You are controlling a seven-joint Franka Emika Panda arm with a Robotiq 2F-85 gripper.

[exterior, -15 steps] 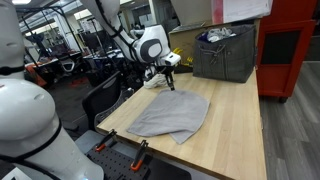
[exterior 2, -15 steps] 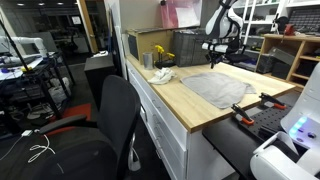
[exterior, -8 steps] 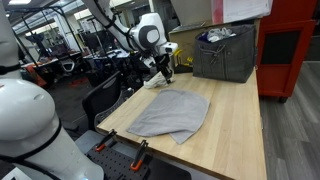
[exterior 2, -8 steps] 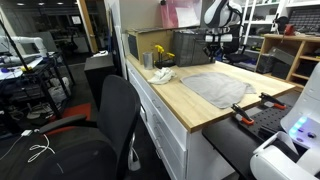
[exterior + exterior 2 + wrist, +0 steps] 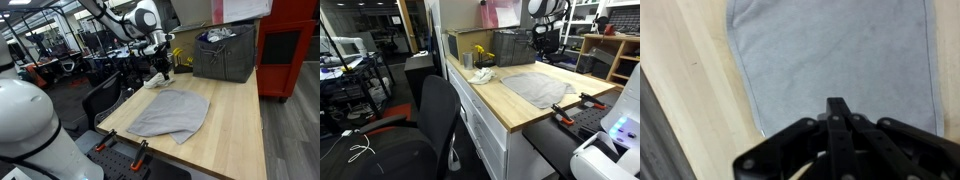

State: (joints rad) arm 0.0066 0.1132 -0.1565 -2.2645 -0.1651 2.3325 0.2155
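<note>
Cloth point(image 5: 172, 113) flat on table point(image 5: 238, 135), closed tool point(image 5: 166, 73) above its edge, apart

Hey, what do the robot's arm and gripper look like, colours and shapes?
The arm is made of rounded, glossy white shells with black bands at the joints. The gripper is black and angular, built of slim jointed links on a dark body. No markings are legible, and a black cable runs along the arm.

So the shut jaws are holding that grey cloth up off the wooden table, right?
Not quite. The jaws are shut but hold nothing. The grey cloth lies flat on the wooden table, as an exterior view shows.
</note>
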